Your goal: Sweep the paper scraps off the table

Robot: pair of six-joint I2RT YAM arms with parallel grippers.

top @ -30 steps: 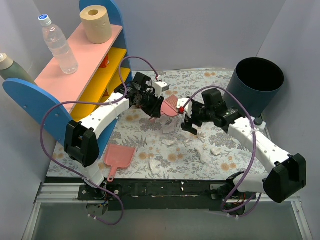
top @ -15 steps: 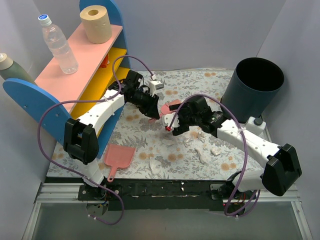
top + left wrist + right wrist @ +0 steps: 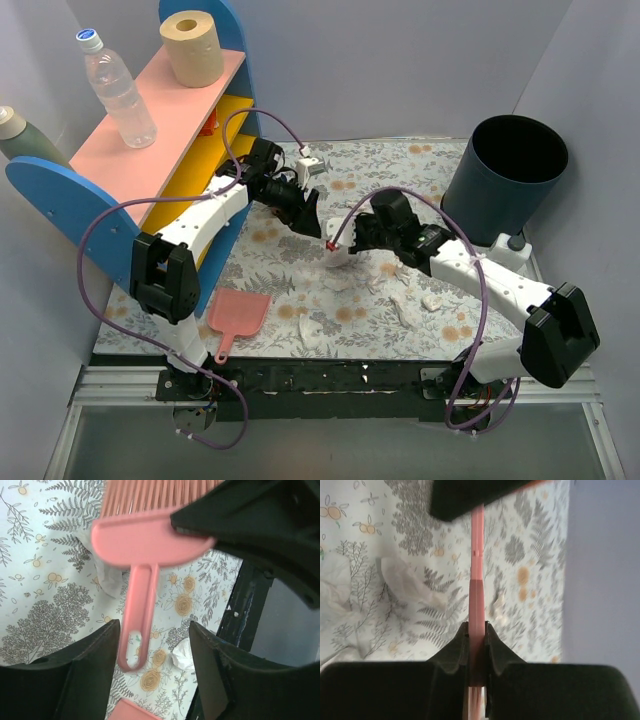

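From above, shows both arms reaching in over the table (image 3: 270, 262), with the left gripper (image 3: 312, 226) and right gripper (image 3: 340, 244) almost meeting near the middle of the flowered cloth. Places the paper scraps (image 3: 405, 313) mostly at 4 to 6 o'clock of the right gripper, spread toward the near edge, with one larger bit right at its tip. Leaves a pink dustpan (image 3: 240, 312) flat on the cloth at 7 o'clock of the left gripper, near the black front rail (image 3: 330, 376). Puts a dark bin (image 3: 510, 170) at the table's 2 o'clock corner. Sets a blue-pink-yellow shelf (image 3: 150, 140) at 10 o'clock, carrying a paper roll (image 3: 192, 47) and a clear bottle (image 3: 115, 88).

From the left wrist, looks down on a pink brush (image 3: 150, 530), bristles at 12 o'clock and looped handle pointing to 6 o'clock in the gap between the left fingers (image 3: 85, 680). Shows those jaws spread wide, neither one touching the handle. Catches the black bulk of the right gripper over the brush head at 2 o'clock. Picks out one scrap at 9 o'clock of the handle and another at 3 o'clock of its loop.

From the right wrist, shows the fingers (image 3: 451, 655) clamped tight on the brush, seen edge-on as a thin pink line running to 12 o'clock. Finds crumpled scraps on the cloth at 10 o'clock of the grip.
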